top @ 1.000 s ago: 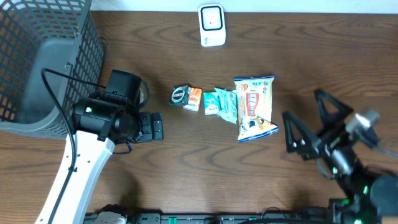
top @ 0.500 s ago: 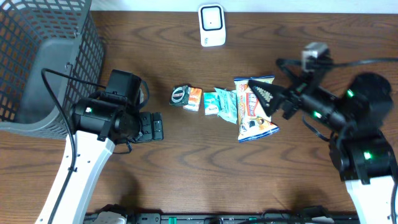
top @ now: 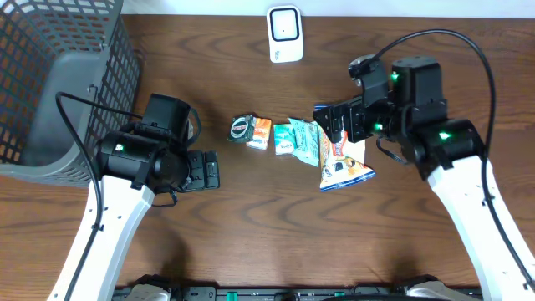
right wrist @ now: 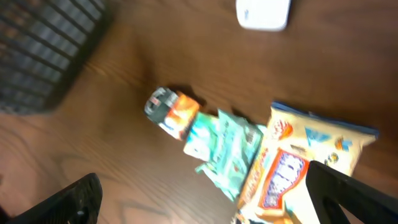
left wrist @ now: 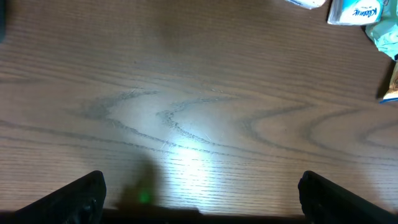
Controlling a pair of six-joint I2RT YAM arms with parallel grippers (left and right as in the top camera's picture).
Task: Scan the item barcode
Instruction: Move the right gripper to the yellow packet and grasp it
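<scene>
Apparently the reach is in hand: the right gripper (top: 331, 124) hangs wide open over the snack bag (top: 344, 165), which lies mid-desk, well apart from the scanner (top: 284, 35) at the far edge. Next it should descend and close. The left gripper (top: 206, 170) is also open and empty.

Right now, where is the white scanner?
In the overhead view, the white scanner sits near the middle of the far edge of the table, beyond the green packet and right of the basket.
</scene>
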